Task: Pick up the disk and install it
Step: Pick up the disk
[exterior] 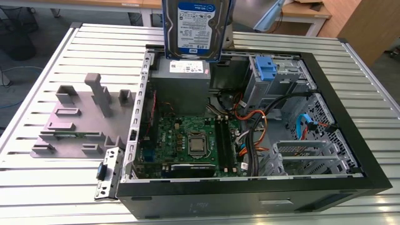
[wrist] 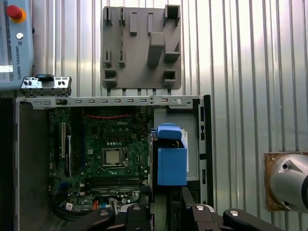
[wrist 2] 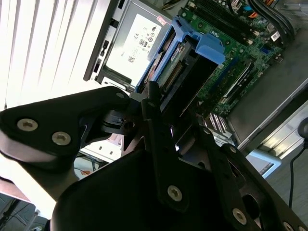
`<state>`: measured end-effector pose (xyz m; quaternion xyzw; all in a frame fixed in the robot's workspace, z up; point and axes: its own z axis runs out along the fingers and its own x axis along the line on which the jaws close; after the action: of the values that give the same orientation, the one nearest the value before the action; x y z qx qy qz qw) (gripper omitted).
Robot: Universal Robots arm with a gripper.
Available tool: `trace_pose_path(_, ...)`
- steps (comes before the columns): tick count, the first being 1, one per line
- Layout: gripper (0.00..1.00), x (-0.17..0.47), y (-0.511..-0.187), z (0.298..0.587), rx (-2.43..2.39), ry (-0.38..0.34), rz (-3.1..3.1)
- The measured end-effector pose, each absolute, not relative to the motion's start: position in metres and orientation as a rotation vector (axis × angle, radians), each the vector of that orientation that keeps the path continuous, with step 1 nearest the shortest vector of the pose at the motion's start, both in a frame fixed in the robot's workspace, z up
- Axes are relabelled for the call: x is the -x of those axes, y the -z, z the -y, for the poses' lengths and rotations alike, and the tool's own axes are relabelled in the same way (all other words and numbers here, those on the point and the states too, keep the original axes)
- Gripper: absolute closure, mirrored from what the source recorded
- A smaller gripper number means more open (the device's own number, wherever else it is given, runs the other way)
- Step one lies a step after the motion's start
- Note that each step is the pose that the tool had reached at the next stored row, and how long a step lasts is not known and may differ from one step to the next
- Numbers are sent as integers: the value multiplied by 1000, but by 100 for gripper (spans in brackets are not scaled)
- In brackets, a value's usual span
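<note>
The disk (exterior: 195, 28), a metal drive with a white-and-blue label and blue rails, hangs upright above the far side of the open computer case (exterior: 350, 154). It is over the grey power-supply box (exterior: 181, 70). In both wrist views my gripper (wrist 2: 175, 113) is shut on the disk (wrist 2: 185, 67), with its black fingers (wrist 2: 153, 103) clamped on the two sides. In the first wrist view the disk (wrist: 172, 161) shows end-on as a blue block between the gripper (wrist: 168, 204) and the case below.
The case lies open on a slatted metal table (exterior: 56, 187), showing the motherboard (exterior: 187, 140), cables and a drive bay with a bare blue bracket (exterior: 267, 70). A grey moulded fixture (exterior: 81, 117) sits beside it at the exterior view's left. A red stop button (wrist: 14, 12) is nearby.
</note>
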<state>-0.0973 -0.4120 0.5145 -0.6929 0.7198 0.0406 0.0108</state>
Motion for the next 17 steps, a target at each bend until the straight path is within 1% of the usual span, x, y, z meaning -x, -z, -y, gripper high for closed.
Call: trace_pose_path(17,65,97,-514,427,2162,-127,-2246)
